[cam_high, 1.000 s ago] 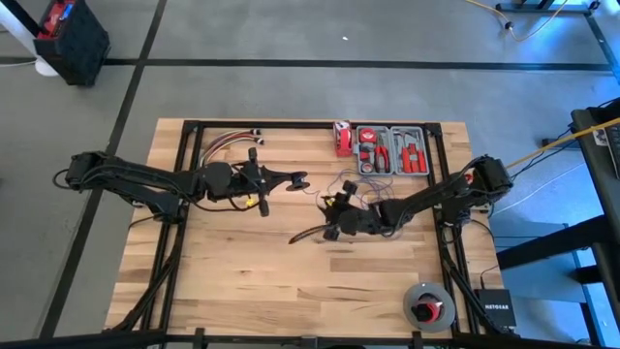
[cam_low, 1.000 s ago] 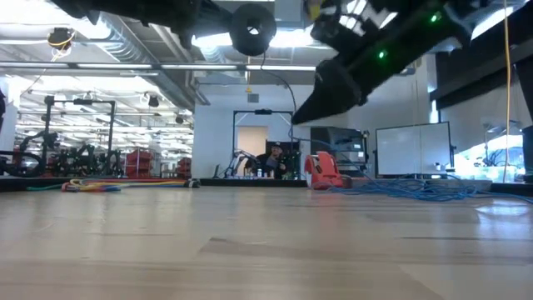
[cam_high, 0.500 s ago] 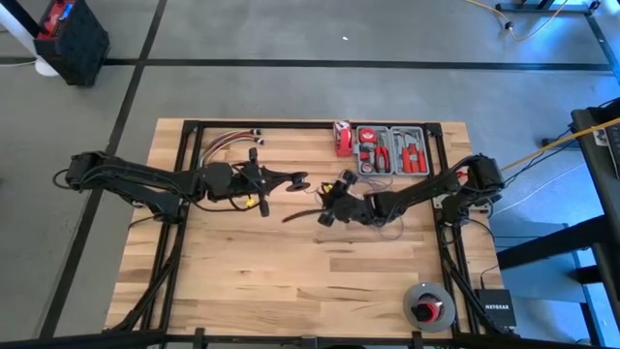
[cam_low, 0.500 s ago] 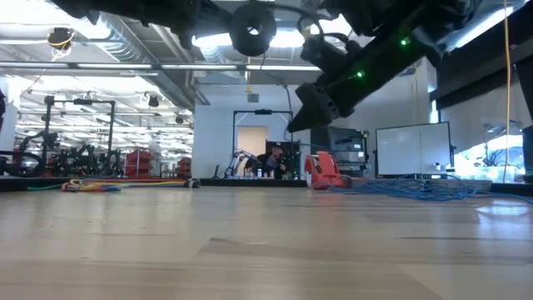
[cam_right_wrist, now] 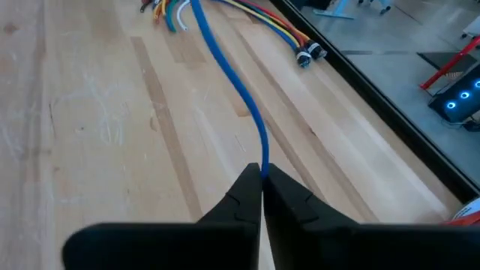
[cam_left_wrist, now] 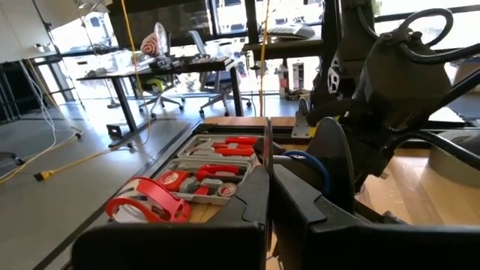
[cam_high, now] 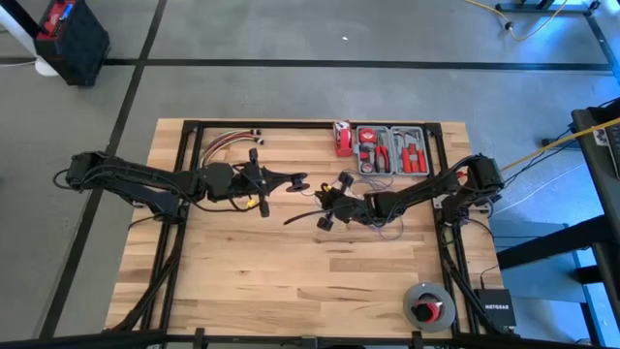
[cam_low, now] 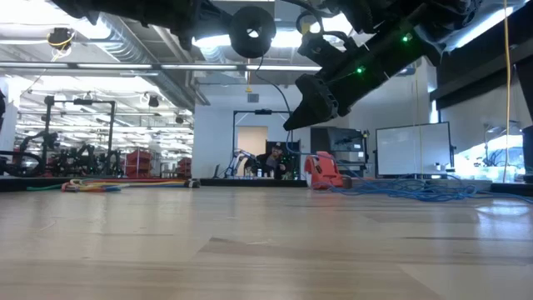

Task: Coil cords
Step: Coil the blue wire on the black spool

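The right end effector [cam_right_wrist: 261, 174] was clenched on the cords [cam_right_wrist: 225, 71]: in its wrist view the two dark fingers [cam_right_wrist: 238, 196] met with the thin blue strand pinched at their very tips, the free length running away over the bare wood. From above, that end effector [cam_high: 325, 217] hung near the middle of the worktop [cam_high: 291, 281], with a loose tangle of the cords [cam_high: 386, 225] lying just behind it toward three o'clock.

At nine o'clock from it, close by, the left end effector [cam_high: 298, 179] was also clenched, apparently around a small dark spool [cam_low: 252, 29]; what exactly it gripped could not be told.

The strand looked very light, limp and thin, likely to slip from a loose pinch and to snag or knot in its own tangle. A hold partway along, between spool and tangle, as here, seemed best for feeding it round the spool.

Farther off, at two o'clock, lay a grey tool case [cam_high: 391, 151] and, toward eleven, a bundle of coloured wires [cam_high: 228, 142].
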### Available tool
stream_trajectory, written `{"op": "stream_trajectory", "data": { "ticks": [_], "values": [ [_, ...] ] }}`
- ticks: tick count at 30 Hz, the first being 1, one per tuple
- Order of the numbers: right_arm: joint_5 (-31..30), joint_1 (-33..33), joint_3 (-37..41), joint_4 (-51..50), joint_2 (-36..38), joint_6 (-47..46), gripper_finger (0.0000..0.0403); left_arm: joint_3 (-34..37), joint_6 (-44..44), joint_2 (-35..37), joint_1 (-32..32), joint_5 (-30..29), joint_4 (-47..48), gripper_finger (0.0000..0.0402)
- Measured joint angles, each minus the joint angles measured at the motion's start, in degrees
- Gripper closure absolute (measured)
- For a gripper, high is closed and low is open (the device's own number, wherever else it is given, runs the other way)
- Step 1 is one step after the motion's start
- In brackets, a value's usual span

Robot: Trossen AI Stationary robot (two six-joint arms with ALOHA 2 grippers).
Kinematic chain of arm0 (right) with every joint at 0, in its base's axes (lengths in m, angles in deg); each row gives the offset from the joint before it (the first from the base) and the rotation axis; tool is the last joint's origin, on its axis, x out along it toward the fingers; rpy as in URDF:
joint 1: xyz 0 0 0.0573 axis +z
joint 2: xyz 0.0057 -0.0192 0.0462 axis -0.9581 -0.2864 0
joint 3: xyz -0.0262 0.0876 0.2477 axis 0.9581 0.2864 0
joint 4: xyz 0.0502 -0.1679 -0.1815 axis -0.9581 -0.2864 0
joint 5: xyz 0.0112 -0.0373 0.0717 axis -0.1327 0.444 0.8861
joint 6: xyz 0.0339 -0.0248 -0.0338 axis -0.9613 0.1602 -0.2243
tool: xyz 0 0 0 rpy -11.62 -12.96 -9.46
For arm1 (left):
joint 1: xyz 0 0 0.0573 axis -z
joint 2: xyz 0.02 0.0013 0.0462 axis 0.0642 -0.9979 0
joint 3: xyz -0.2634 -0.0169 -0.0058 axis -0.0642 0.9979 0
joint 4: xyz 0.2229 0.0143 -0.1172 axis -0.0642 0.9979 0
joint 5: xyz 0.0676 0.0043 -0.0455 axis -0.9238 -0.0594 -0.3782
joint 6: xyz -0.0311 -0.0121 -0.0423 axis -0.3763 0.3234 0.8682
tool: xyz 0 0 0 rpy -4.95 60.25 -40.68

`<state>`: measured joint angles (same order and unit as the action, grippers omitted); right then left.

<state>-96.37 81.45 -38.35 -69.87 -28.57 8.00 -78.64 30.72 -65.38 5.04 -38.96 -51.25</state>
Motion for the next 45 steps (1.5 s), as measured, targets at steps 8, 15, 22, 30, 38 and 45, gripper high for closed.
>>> {"op": "stream_trajectory", "data": {
  "ticks": [8, 15, 22, 30, 38, 45],
  "values": [
    [-5.75, 3.28, -2.24, 4.51, -2.67, 2.34, 0.0394, -0.02, 3.36, -2.22, -0.61, -0.04, -8.21, 0.0401],
    [-5.16, 4.7, -7.53, 4.2, -6.32, 5.72, 0.0397, 0.0, 1.66, -8.41, -0.71, -6.35, -14.1, 0.0401],
    [-6.73, 6.59, -14.75, -0.65, -5.66, 12.9, 0.0399, 0.0, -1.58, -10.48, -1.94, -9.45, -12.81, 0.0401],
    [-12.28, 6.41, -23.8, -16.58, -1.96, 17.1, 0.04, 0.0, -5.22, -10.26, -1.83, -9.43, -7.79, 0.0401],
    [-19.23, 6.29, -24.94, -40.77, 8.32, 8.69, 0.0401, 0.02, -9.0, -9.13, 0.72, -8.84, -5.17, 0.0401],
    [-17.83, 6.14, -18.4, -50.28, 9.98, -4.8, 0.0401, -0.07, -8.83, -5.17, 3.3, -5.85, -5.72, 0.0401]
  ]
}}
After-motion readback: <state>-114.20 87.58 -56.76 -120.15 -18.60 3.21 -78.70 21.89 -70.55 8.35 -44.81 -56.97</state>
